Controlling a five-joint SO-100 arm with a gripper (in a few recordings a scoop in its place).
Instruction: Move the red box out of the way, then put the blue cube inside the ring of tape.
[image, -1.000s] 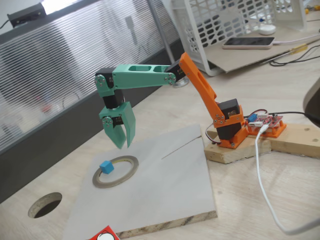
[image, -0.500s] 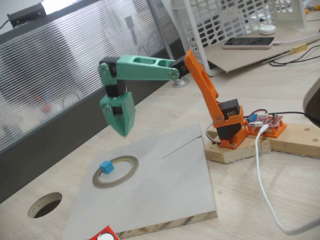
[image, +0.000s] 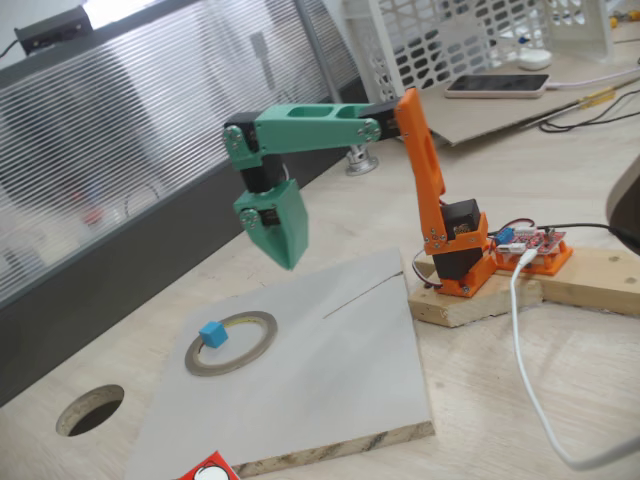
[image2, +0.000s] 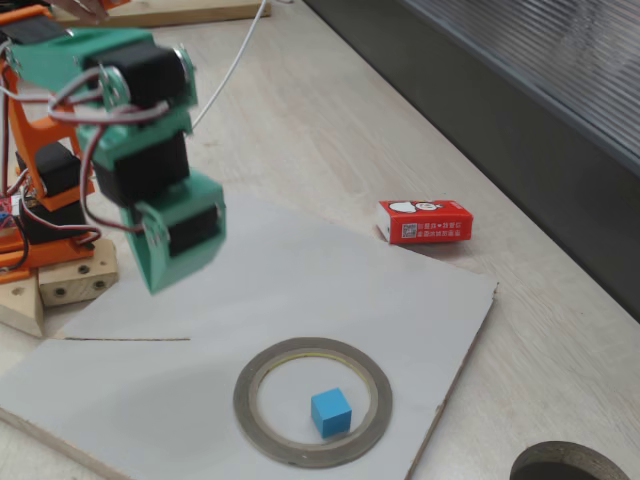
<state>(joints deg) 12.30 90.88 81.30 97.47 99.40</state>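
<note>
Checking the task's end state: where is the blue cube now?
In both fixed views the blue cube lies inside the ring of tape on the grey board.

The blue cube (image: 211, 333) sits inside the ring of tape (image: 231, 343); the gripper (image: 288, 262) — closed, empty — hangs above.

The blue cube (image2: 331, 411) sat inside the ring of tape (image2: 312, 401), close to its rim, and the ring lay flat on a board (image2: 300, 300) resting on the tabletop (image2: 330, 120). The red box (image2: 425, 221) lay on the tabletop just off the board's edge, well apart from the ring. The end effector (image: 284, 246) hung above the board, between the ring and the arm's base (image: 462, 262).
</note>
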